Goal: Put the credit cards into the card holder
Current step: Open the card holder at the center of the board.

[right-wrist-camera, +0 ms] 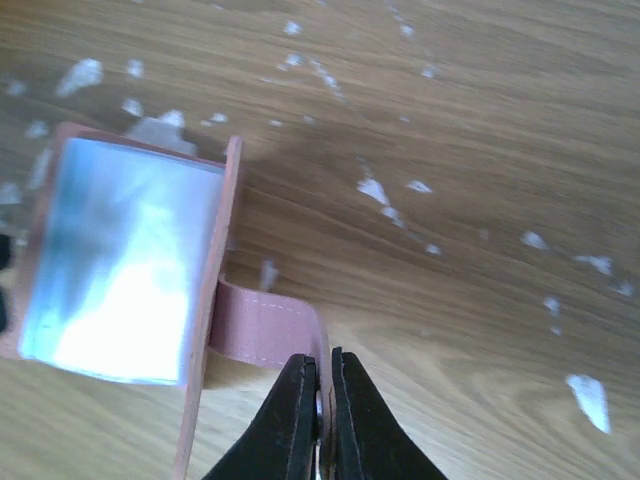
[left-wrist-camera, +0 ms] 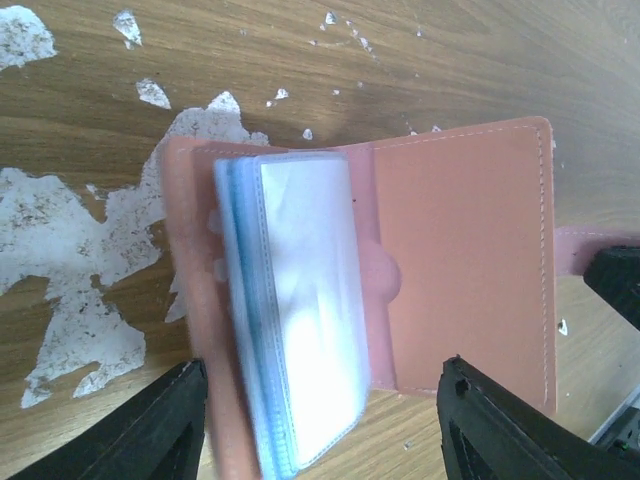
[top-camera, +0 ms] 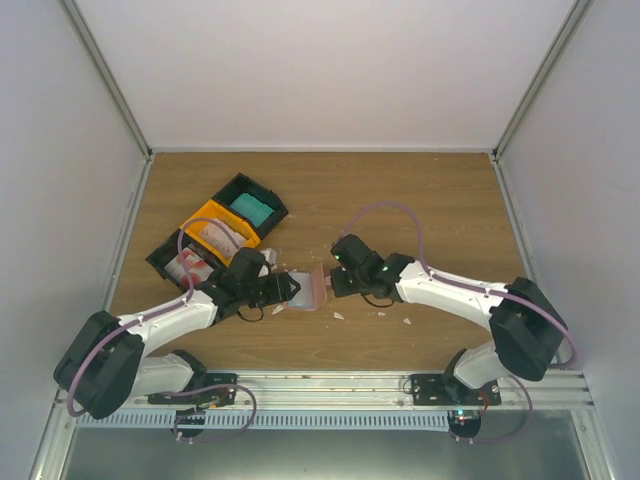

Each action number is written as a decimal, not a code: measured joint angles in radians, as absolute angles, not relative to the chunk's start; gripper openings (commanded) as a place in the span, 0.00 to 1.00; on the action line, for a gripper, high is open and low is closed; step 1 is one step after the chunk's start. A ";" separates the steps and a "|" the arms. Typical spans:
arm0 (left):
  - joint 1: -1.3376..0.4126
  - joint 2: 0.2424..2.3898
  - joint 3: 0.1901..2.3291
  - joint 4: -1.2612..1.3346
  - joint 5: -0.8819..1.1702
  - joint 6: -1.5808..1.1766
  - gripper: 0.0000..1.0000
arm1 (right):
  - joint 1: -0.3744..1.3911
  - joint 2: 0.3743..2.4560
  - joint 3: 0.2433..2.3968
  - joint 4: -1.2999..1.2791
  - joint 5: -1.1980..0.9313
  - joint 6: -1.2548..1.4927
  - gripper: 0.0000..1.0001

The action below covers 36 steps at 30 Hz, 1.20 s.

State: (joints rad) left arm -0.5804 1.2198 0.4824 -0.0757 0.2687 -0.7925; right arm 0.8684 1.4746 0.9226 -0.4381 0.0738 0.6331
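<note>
The card holder (left-wrist-camera: 470, 250) lies open on the wooden table (top-camera: 420, 200), clear sleeves (left-wrist-camera: 305, 300) fanned up, its near edge between the widely spread fingers of the left gripper (left-wrist-camera: 320, 380), which grasp nothing. On its far side its strap (right-wrist-camera: 265, 318) is pinched in the clenched right gripper (right-wrist-camera: 320, 358). Behind the left arm stands a row of bins: a black bin (top-camera: 262, 192) holding a teal card (top-camera: 250, 208), an orange bin (top-camera: 200, 218) holding a pale card (top-camera: 215, 237), and another black bin (top-camera: 160, 258) with red cards (top-camera: 188, 266).
</note>
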 measured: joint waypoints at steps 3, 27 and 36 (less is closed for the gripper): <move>-0.580 1.220 0.484 -0.095 0.255 -0.790 0.63 | 0.868 1.477 0.899 -0.458 0.132 0.635 0.01; -0.572 1.322 0.505 -0.060 0.347 -0.744 0.32 | 0.868 1.612 0.841 -0.446 0.210 0.636 0.01; -0.571 1.388 0.509 0.043 0.466 -0.728 0.39 | 0.868 1.618 0.818 -0.399 0.211 0.637 0.00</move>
State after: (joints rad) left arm -0.5713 1.3880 0.5087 0.0429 0.4656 -0.7280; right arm 0.8684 1.6180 0.8185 -0.3992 0.2108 0.6369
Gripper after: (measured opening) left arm 0.343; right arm 0.042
